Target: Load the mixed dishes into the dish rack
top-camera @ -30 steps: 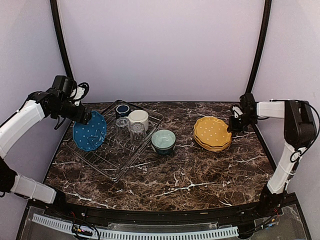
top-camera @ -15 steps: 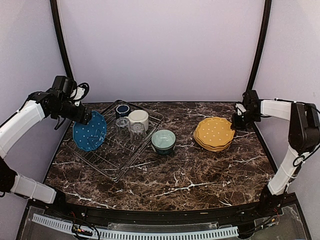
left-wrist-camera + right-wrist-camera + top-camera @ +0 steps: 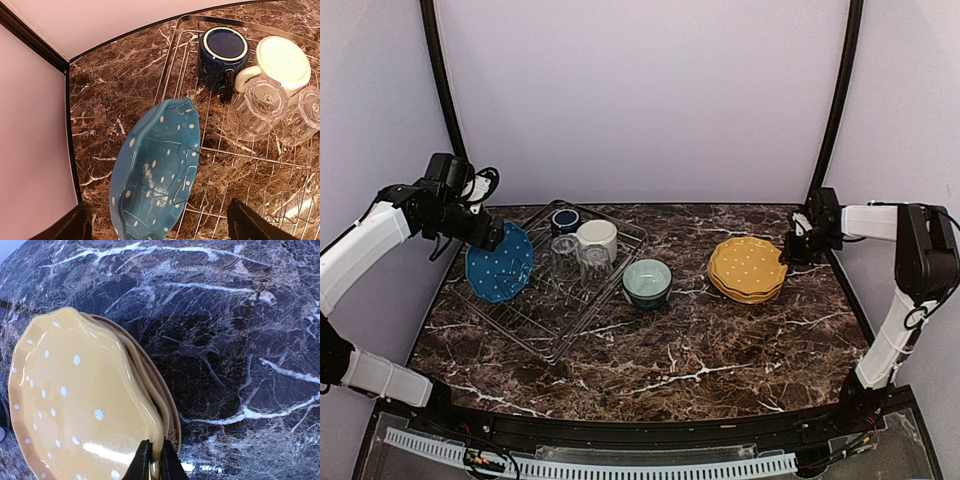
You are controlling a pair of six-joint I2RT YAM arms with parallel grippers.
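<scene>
The blue dotted plate (image 3: 500,263) stands on edge at the left end of the dish rack (image 3: 520,325). My left gripper (image 3: 492,236) hovers over its upper rim, open, with its fingers wide of the plate (image 3: 155,170) on both sides. In the rack (image 3: 172,60) sit a dark blue mug (image 3: 222,52), a cream mug (image 3: 282,62) and two upturned clear ribbed glasses (image 3: 262,107). A pale-teal bowl (image 3: 647,281) rests on the table beside the rack. The mustard-yellow plate (image 3: 75,395) tops a stack, and my right gripper (image 3: 154,455) is shut on its right rim. More yellow plate rims show beneath.
The dark marble table (image 3: 700,350) runs to black frame posts (image 3: 835,110) at both back corners and pale walls. The right arm (image 3: 910,250) stretches along the table's right edge. The rack lies at an angle on the left half.
My right gripper has shifted slightly at the yellow plate's right rim, and the plate has moved a little to the right with it. The left arm and blue plate have stayed still.
</scene>
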